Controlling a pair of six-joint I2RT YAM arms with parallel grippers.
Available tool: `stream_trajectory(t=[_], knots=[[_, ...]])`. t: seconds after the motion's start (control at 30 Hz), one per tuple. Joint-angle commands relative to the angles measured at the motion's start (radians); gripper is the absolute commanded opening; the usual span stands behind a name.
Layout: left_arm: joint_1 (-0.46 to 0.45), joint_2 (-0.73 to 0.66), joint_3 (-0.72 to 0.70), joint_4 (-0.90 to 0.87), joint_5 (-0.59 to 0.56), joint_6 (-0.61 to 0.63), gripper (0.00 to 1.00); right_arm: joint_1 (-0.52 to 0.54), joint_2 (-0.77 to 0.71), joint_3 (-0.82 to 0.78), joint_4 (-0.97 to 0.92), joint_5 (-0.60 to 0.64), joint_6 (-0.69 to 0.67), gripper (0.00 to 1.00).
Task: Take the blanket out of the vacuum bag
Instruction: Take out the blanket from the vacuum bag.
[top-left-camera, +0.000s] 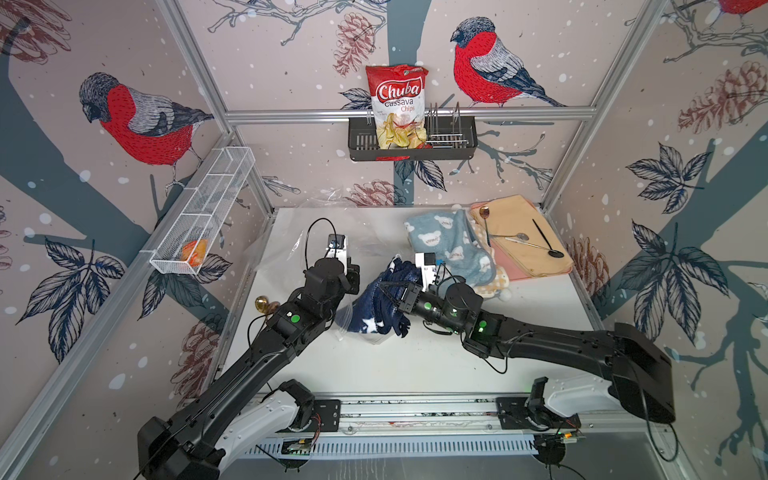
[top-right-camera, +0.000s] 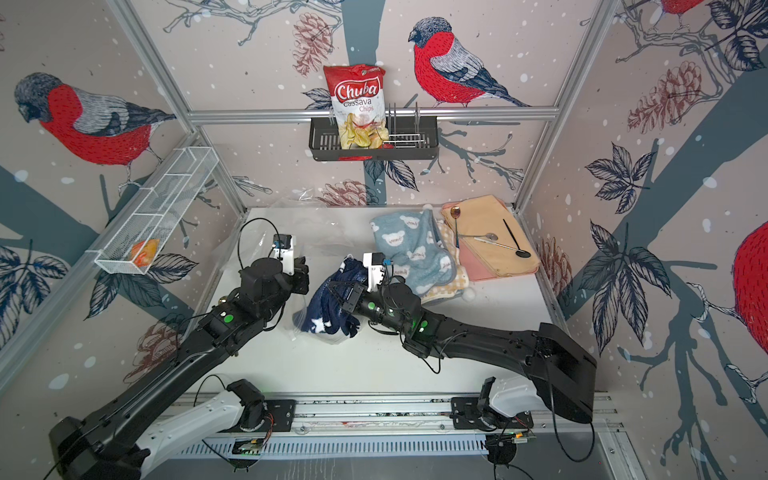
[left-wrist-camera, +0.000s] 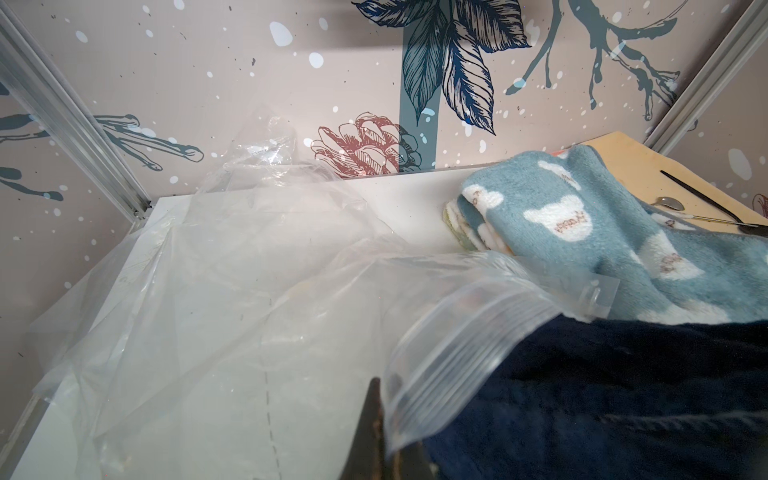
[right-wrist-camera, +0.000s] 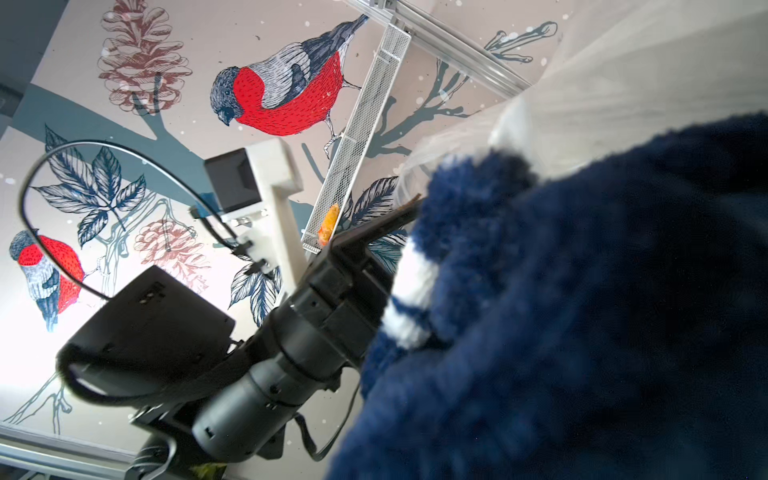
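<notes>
White table in a bird-wallpaper booth: left gripper is pinched on the zip edge of the vacuum bag, right gripper is clamped on the navy blanket.

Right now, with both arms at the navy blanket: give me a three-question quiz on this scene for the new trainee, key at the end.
1. True or false: the right gripper hangs open, holding nothing.
2. What does the left gripper pinch? A) the light blue bear blanket B) the zip edge of the vacuum bag C) a spoon
3. Fill in: the chips bag stands in a ___ rack on the back wall.
Key: 1 false, it is shut on the navy blanket; 2 B; 3 black.
</notes>
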Motion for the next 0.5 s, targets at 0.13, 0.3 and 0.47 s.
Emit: stream_trajectory(t=[0.13,0.3,0.47], knots=[[-0.001,-0.031,-0.001,0.034,-0.034,-0.002,0.04,0.017,-0.105,0.129,-0.158,0.080,-0.136,0.00],[-0.001,-0.032,0.005,0.027,-0.050,-0.005,0.04,0.018,-0.150,0.237,-0.234,0.104,-0.207,0.00],[-0.001,-0.040,0.004,0.025,-0.074,-0.005,0.04,0.014,-0.160,0.362,-0.310,0.136,-0.280,0.00]])
